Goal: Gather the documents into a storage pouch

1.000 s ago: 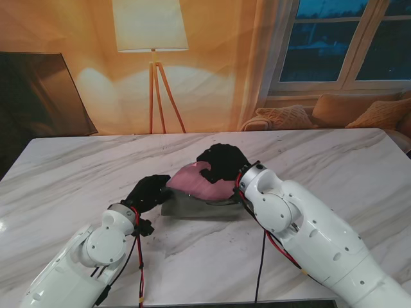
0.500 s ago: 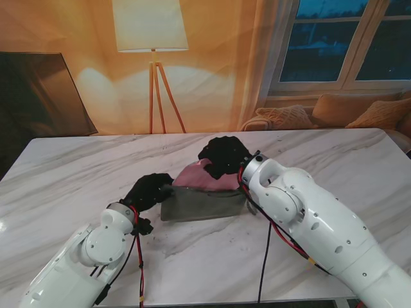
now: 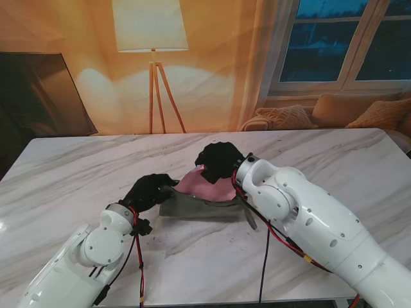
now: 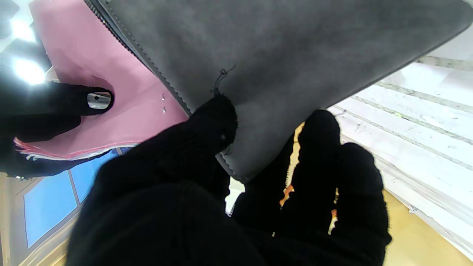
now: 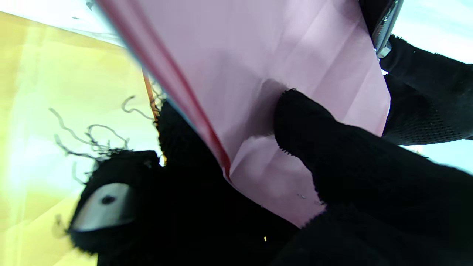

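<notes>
A grey, suede-like storage pouch (image 3: 202, 208) was seen near the middle of the marble desk (image 3: 77, 173), tilted, with its left corner raised off the surface and its open mouth turned away from the robot. A dark zipper was seen along the mouth edge in the left wrist view (image 4: 258, 55), and the corner was pinched there between black-gloved fingers. Pink documents (image 3: 202, 184) were found standing partly inside the mouth, their upper part sticking out on the far side. In the right wrist view the sheets (image 5: 295, 74) were shown creased, with a red edge, and were gripped between gloved fingers near one corner.
</notes>
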